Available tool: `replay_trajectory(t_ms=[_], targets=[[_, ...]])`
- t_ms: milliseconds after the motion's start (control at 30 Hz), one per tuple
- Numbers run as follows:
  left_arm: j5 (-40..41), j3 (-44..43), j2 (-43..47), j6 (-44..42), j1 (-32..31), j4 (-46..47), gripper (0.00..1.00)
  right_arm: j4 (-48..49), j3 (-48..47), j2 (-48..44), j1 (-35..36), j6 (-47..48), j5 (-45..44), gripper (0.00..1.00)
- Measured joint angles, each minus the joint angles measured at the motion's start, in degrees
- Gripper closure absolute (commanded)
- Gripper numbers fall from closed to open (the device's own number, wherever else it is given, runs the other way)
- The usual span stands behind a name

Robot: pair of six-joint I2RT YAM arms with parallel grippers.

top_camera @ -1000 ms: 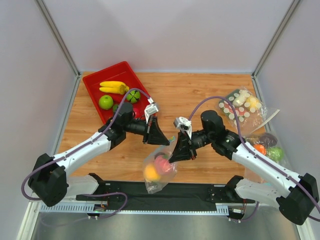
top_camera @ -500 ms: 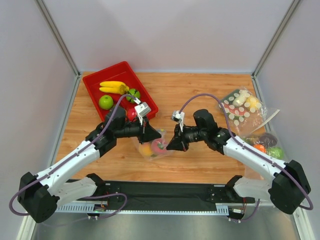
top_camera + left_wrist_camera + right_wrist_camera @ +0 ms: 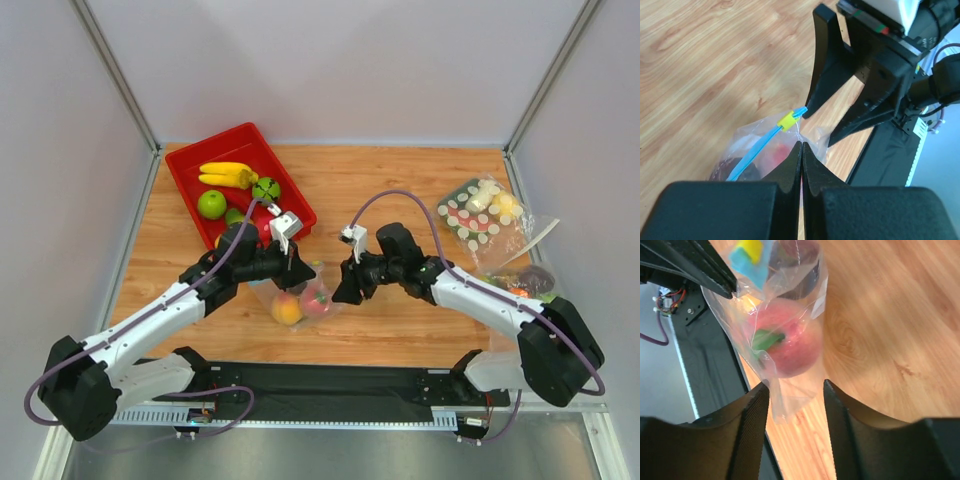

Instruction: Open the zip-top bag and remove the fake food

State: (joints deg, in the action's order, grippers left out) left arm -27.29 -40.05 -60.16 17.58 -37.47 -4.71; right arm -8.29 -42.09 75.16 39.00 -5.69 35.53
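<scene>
The zip-top bag [image 3: 299, 297] hangs above the wood between my two grippers. Inside it, the fake food shows as a yellow-orange fruit [image 3: 286, 309] and a pink-red fruit [image 3: 317, 301]. My left gripper [image 3: 304, 271] is shut on the clear film at the bag's top [image 3: 812, 137], right beside the blue zip strip [image 3: 756, 149] and its yellow slider [image 3: 787, 120]. My right gripper [image 3: 338, 289] is open just right of the bag. In the right wrist view a loose bag corner [image 3: 786, 402] lies between the open fingers [image 3: 754, 412], below the pink-red fruit [image 3: 790, 342] and a dark purple fruit [image 3: 801, 260].
A red tray [image 3: 188, 178] at the back left holds bananas [image 3: 226, 175], a green apple [image 3: 211, 204] and a green ball [image 3: 266, 189]. A bigger crinkly bag [image 3: 482, 214] and more fruit [image 3: 535, 285] sit at the right. A black mat [image 3: 330, 380] runs along the near edge.
Both arms carried the bag away from the near edge and lower, still above the wood. My right gripper opened and let go of the bag; the left stays shut on it.
</scene>
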Motion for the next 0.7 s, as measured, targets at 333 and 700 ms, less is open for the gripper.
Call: replay_trajectory(t_ms=[333, 700], targets=[[3.17, 1.22, 0.70, -0.37, 0.00, 0.70, 1.00, 0.94, 0.63, -10.95, -0.22, 0.22, -2.97, 0.21], [3.67, 1.46, 3.30, -0.50, -0.07, 0.63, 1.00, 16.59, 3.80, -8.35, -0.22, -6.75, -5.53, 0.35]])
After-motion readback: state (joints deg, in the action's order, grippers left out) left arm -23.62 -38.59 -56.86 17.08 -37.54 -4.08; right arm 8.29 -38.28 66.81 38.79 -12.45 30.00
